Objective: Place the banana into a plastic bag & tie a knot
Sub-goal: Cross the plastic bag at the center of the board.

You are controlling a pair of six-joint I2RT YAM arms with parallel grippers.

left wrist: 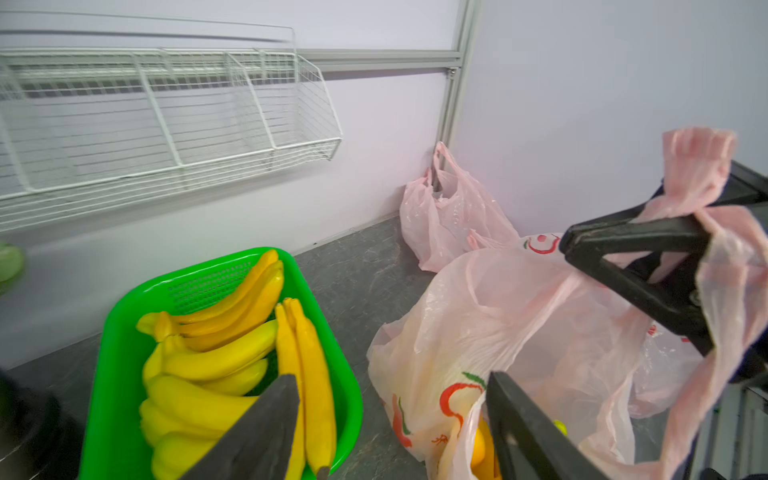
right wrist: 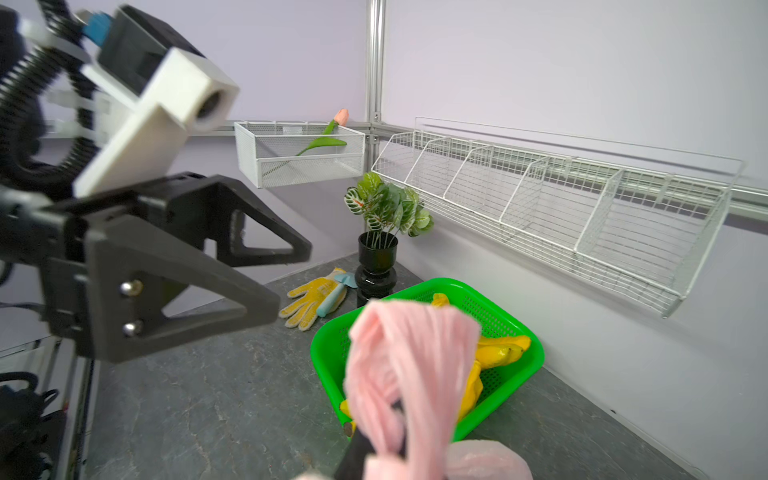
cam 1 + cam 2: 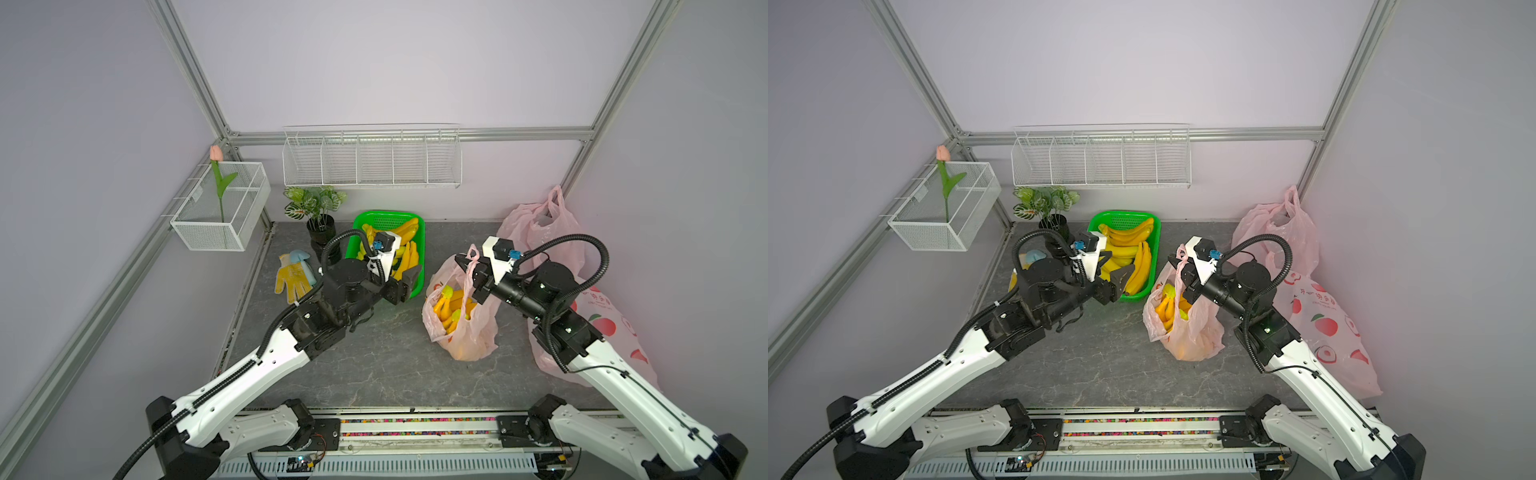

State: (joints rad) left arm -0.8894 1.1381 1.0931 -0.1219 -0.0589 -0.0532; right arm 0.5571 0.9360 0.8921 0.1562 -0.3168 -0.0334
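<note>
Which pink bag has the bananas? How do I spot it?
Find the green basket. Beside it stands the banana bag, its handle pinched by the right gripper. Only it shows yellow bananas inside; the other pink bags slump against the wall.

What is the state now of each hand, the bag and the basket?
left hand: open, holding nothing.
right hand: shut on a handle of the pink bag.
pink bag: mouth open, not knotted, bananas inside.
green basket: holds a banana pile.
</note>
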